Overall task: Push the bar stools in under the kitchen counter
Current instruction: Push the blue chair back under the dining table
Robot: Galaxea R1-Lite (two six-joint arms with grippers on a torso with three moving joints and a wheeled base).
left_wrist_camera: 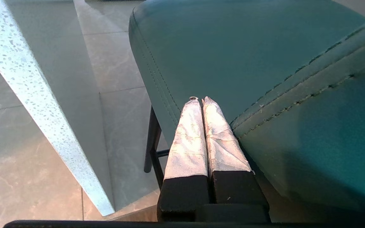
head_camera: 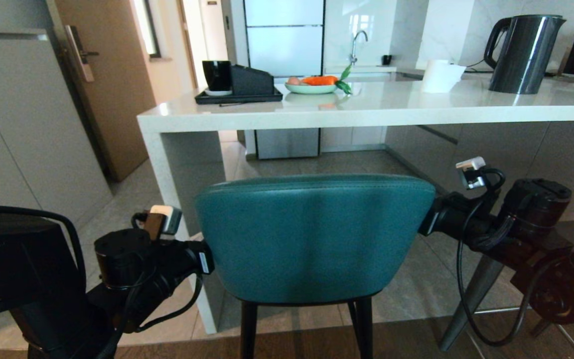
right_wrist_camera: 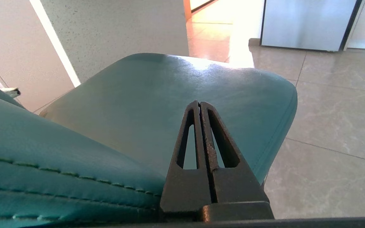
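Flanking the teal stool (head_camera: 312,234), both arms press against the edges of its back: the left tool (left_wrist_camera: 200,100) has its taped fingers (left_wrist_camera: 188,139) closed together, empty, alongside the back's left edge, and the right tool (right_wrist_camera: 200,103) is likewise closed on nothing at the right edge, over the seat. This stool stands just before the tabletop (head_camera: 366,107), its back short of the edge, beside the white side panel (head_camera: 187,164).

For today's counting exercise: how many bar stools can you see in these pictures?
1 whole: the teal stool, centred before the kitchen counter. Grey legs at right may belong to another, mostly hidden.
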